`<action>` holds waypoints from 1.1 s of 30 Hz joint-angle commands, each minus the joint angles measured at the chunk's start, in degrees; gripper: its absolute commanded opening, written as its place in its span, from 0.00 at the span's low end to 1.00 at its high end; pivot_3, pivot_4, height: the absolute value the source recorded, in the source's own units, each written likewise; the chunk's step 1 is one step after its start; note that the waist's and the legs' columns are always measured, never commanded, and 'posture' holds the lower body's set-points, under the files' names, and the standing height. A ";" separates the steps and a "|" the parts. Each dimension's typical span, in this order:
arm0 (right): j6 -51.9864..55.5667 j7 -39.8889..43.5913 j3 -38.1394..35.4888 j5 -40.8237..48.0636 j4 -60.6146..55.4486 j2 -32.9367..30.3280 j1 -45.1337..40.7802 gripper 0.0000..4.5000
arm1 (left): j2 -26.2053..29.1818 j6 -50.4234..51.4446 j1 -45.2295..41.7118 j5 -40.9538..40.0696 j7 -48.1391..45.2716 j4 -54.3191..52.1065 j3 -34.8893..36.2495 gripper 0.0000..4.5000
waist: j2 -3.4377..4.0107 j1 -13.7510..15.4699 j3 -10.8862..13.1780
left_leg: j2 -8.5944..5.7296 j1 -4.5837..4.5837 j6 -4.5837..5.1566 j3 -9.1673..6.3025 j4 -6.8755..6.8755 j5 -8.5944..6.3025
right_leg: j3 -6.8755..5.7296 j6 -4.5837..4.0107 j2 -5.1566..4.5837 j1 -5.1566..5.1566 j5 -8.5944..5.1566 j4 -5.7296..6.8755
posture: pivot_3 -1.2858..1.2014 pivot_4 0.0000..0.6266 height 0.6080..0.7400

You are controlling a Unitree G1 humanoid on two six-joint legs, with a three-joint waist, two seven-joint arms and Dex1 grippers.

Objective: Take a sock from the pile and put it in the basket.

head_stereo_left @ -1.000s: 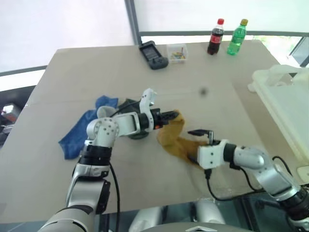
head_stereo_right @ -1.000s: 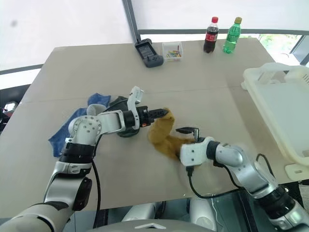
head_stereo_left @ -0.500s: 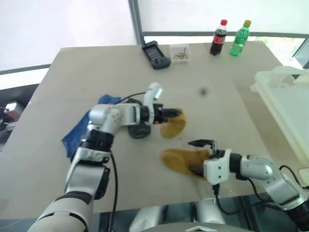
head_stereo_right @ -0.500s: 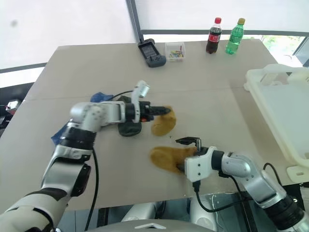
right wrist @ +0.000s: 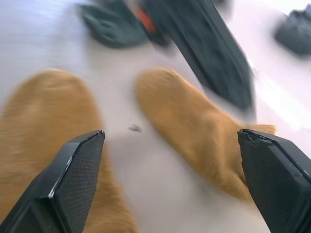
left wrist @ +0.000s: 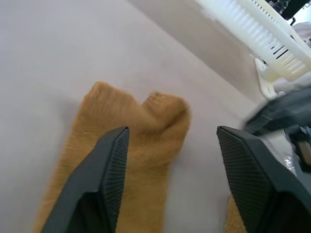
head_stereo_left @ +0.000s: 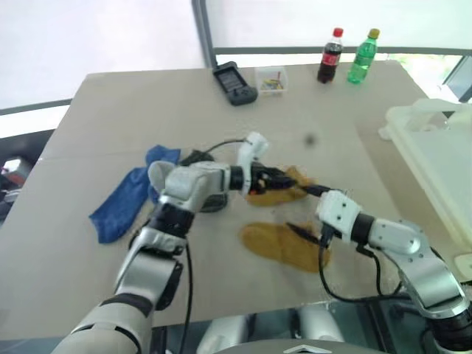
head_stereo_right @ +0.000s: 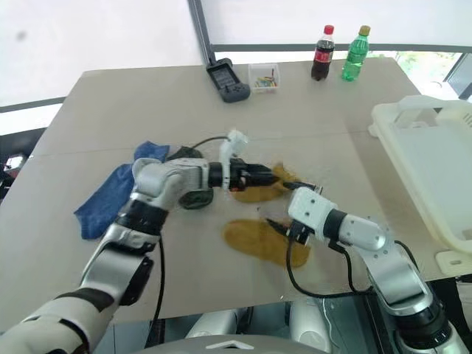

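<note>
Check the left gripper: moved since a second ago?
Yes. The left gripper has shifted toward the basket side and opened over a mustard sock; the blue sock stayed put.

Beige table (head_stereo_left: 133, 103) beside bright windows (head_stereo_left: 96, 29)

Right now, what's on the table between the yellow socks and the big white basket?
Nothing: in the left eye view, only bare tabletop lies between the yellow socks and the basket.

Bright, overexposed daylight from the windows behind; wrist views motion-blurred.
</note>
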 commanded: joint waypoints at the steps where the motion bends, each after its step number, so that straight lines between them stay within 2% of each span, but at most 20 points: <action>1: 4.23 -2.75 -0.95 0.58 -1.35 1.65 -2.32 1.00 | 1.82 -0.90 3.71 -0.29 0.79 -9.62 2.46 0.64 | 0.01 0.25 0.00 | 0.00 0.00 0.00 0.00 0.00 0.00 | -0.01 0.00 -0.01 0.00 0.00 0.00 | 0.52 0.24 1.00; 6: 6.62 -3.55 -1.66 1.44 -0.17 2.40 -4.38 1.00 | 5.79 -2.95 11.30 0.79 -1.83 -18.82 0.37 0.64 | 0.02 0.44 0.01 | -0.04 0.00 0.00 0.00 0.02 0.00 | -0.03 0.00 -0.04 0.02 0.00 -0.01 | 0.52 0.24 1.00; 11: 7.83 4.22 -5.03 10.83 -8.32 -2.60 1.67 1.00 | 12.94 -6.23 19.39 0.22 -8.98 -25.79 -0.02 0.64 | 0.09 0.46 0.05 | -0.02 -0.01 0.01 -0.02 -0.06 0.00 | -0.05 -0.01 -0.03 0.01 0.00 -0.05 | 0.52 0.24 1.00; 14: 5.59 5.97 -4.72 11.35 -9.94 -5.71 6.28 1.00 | 17.40 -10.70 22.07 4.30 -11.84 -25.66 -2.49 0.64 | 0.11 0.47 0.07 | -0.01 0.02 0.01 -0.06 -0.09 -0.01 | -0.07 -0.01 -0.04 0.06 0.00 -0.08 | 0.52 0.24 1.00; 16: 3.36 6.27 -3.57 10.13 -9.39 -7.17 8.12 0.88 | 18.23 -11.33 22.71 6.23 -12.00 -24.65 -4.39 0.64 | 0.15 0.53 0.09 | -0.01 0.05 0.01 -0.01 -0.06 -0.01 | -0.05 -0.01 -0.03 0.09 0.00 -0.06 | 0.52 0.24 1.00; 17: 1.72 6.89 -2.34 9.05 -8.90 -8.23 9.39 0.83 | 18.98 -12.53 23.43 7.99 -12.65 -24.58 -6.11 0.52 | 0.15 0.53 0.09 | -0.02 0.08 0.02 0.01 -0.05 -0.01 | -0.04 -0.01 -0.05 0.10 0.01 -0.05 | 0.52 0.24 1.00; 19: -0.30 6.93 0.03 6.85 -7.16 -9.31 10.66 0.65 | 19.14 -12.94 24.39 10.34 -12.00 -23.86 -8.06 0.37 | 0.15 0.51 0.09 | -0.02 0.19 0.03 0.05 -0.05 -0.02 | -0.03 -0.01 -0.06 0.18 0.02 -0.04 | 0.52 0.24 1.00; 21: -1.99 6.21 1.87 4.84 -4.95 -9.54 10.92 0.43 | 19.31 -13.77 25.22 12.23 -11.60 -23.18 -9.14 0.15 | 0.14 0.51 0.08 | -0.01 0.19 0.04 0.04 -0.06 -0.03 | -0.03 -0.01 -0.04 0.17 0.02 -0.04 | 0.52 0.24 1.00; 23: -5.16 5.00 4.29 0.85 -0.12 -9.68 10.41 0.25 | 19.96 -13.69 26.64 13.20 -11.82 -23.63 -10.08 0.00 | 0.16 0.51 0.07 | 0.01 0.18 0.03 0.03 -0.06 -0.02 | -0.04 -0.01 -0.03 0.14 0.02 -0.04 | 0.52 0.24 1.00; 24: -6.82 4.73 5.19 -0.81 1.80 -9.82 10.12 0.13 | 20.14 -13.43 27.15 13.37 -11.95 -23.89 -10.26 0.00 | 0.16 0.45 0.05 | 0.01 0.19 0.03 0.04 -0.08 -0.02 | -0.03 -0.01 -0.03 0.14 0.02 -0.04 | 0.52 0.24 1.00; 25: -8.58 4.45 5.92 -2.45 3.81 -10.02 9.77 0.07 | 20.75 -13.07 28.09 13.27 -12.40 -24.72 -10.41 0.00 | 0.17 0.43 0.01 | 0.01 0.21 0.03 0.07 -0.08 -0.02 | 0.01 -0.01 -0.03 0.14 0.02 -0.03 | 0.52 0.24 1.00; 28: -12.38 4.52 6.25 -3.93 7.32 -9.99 8.77 0.07 | 22.00 -11.44 30.86 11.19 -13.06 -27.70 -9.07 0.00 | 0.06 0.26 -0.15 | 0.06 0.30 0.03 0.13 -0.11 -0.03 | 0.08 -0.01 0.01 0.17 0.02 -0.03 | 0.52 0.24 1.00; 33: -15.97 8.08 4.34 -0.11 5.88 -10.72 9.52 0.07 | 23.85 -6.68 34.90 5.60 -12.07 -33.86 -3.86 0.00 | 0.10 0.54 -0.22 | 0.07 0.34 0.04 0.15 -0.12 -0.03 | 0.10 -0.01 0.02 0.21 0.01 -0.02 | 0.52 0.24 1.00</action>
